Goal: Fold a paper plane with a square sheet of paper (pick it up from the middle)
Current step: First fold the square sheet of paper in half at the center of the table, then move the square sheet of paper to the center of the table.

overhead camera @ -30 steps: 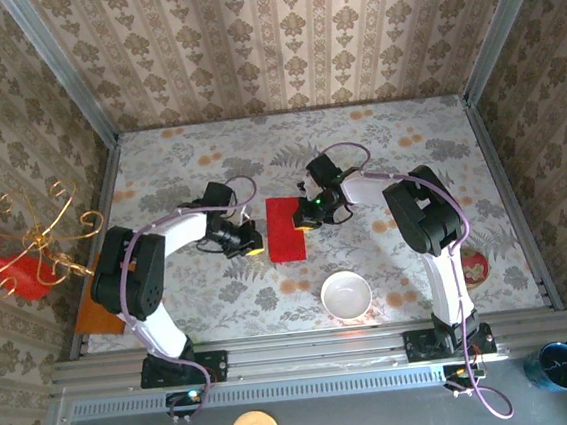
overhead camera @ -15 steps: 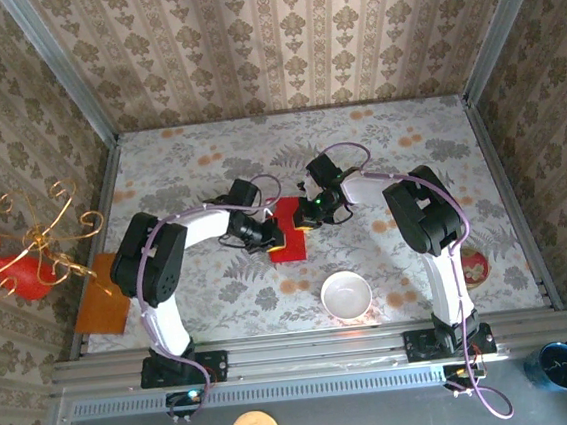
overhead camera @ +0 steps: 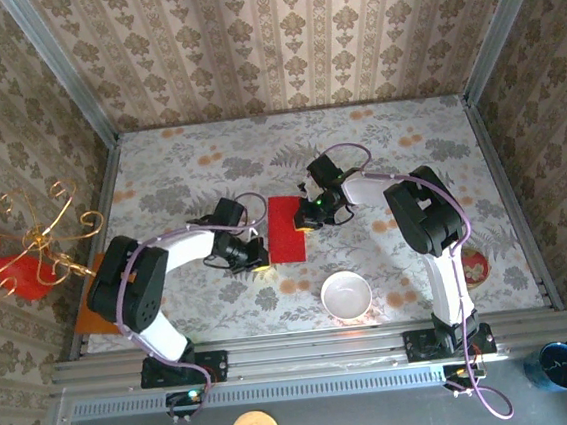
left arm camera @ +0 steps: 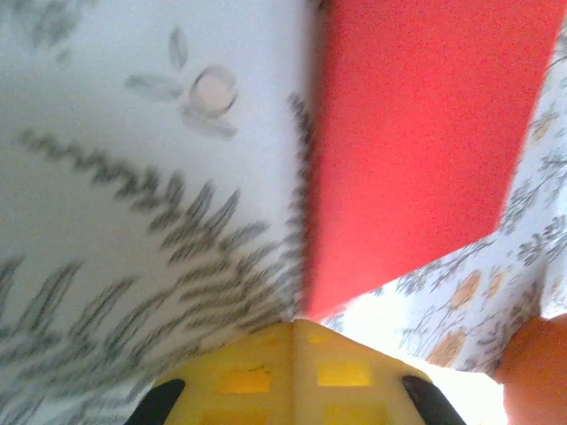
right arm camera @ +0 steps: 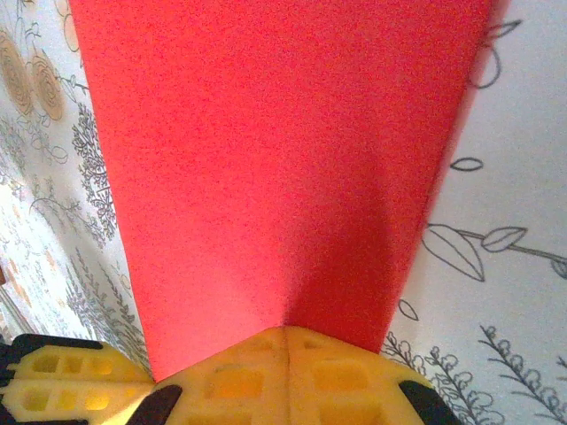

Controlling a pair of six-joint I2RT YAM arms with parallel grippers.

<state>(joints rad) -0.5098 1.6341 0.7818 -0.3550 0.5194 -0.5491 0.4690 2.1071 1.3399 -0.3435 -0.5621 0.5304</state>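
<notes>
Ok, left gripper (overhead camera: 255, 258) has backed off the square sheet of paper (overhead camera: 287, 229). Half a second ago it was over the sheet; now it sits with fingers together at the sheet's near-left corner, left of the white bowl (overhead camera: 328, 285). Right gripper (overhead camera: 309, 217), fingers also together, presses on the sheet's right edge, beyond the bowl. Sheet lies flat as a narrow rectangle just beyond the bowl. Looks like a crease-pressing pass is done, with the next fold pending.

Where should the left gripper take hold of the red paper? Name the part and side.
Probably its left long edge, approached low from the left: the red paper lies flat on the table, so only an edge offers a pinch, and the right gripper is shut at its right side.
</notes>
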